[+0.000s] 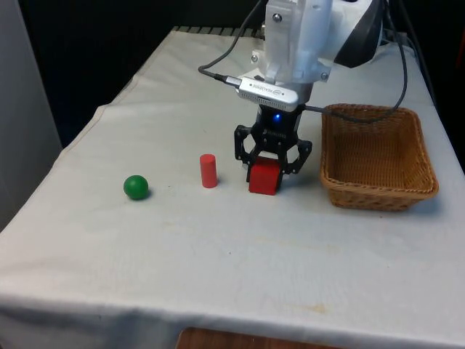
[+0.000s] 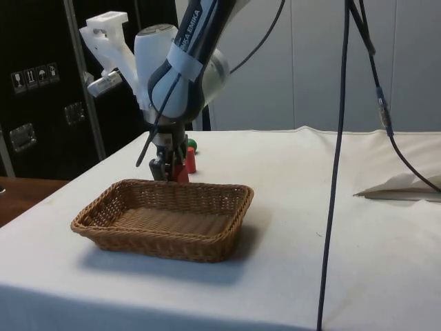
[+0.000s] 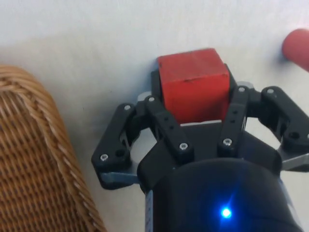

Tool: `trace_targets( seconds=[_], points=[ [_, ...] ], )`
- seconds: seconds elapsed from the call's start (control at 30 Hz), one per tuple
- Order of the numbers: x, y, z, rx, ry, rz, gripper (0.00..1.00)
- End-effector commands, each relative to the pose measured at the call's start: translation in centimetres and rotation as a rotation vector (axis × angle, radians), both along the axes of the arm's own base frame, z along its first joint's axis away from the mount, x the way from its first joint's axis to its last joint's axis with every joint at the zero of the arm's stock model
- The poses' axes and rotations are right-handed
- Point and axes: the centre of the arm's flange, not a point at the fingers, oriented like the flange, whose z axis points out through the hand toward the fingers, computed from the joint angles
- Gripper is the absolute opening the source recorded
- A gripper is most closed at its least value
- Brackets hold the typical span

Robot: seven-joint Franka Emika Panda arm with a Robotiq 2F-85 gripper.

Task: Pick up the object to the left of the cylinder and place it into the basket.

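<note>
A red cube (image 1: pixel 263 182) rests on the white cloth between a small upright red cylinder (image 1: pixel 208 171) and a wicker basket (image 1: pixel 418 156). My gripper (image 1: pixel 266 166) stands straight above the cube with its fingers pressed on two opposite sides. The wrist view has the cube (image 3: pixel 193 79) held between the black fingers (image 3: pixel 164 123) of the gripper (image 3: pixel 195 99), the basket's rim (image 3: pixel 34 145) close beside it and the cylinder (image 3: pixel 297 48) on the other side. A green ball (image 1: pixel 135 187) lies at the front view's left of the cylinder, apart from the gripper.
In the side view the basket (image 2: pixel 89 222) lies in front of the gripper (image 2: pixel 167 169), with the cube (image 2: pixel 181 173), cylinder (image 2: pixel 189 160) and ball (image 2: pixel 193 145) lined up behind it. Black cables hang from the arm over the basket side.
</note>
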Motion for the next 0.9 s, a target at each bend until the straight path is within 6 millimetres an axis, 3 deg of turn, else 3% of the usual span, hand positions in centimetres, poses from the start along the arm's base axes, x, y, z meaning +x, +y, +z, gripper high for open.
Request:
trace_targets(
  seconds=[0.0,0.27,0.87],
  points=[
    [0.0,0.0,0.0,0.0,0.0,0.001,0.01],
    [0.0,0.0,0.0,0.0,0.0,0.0,0.02],
    [0.5,-0.3,5.0,0.028,-0.025,-0.006,0.02]
  ],
)
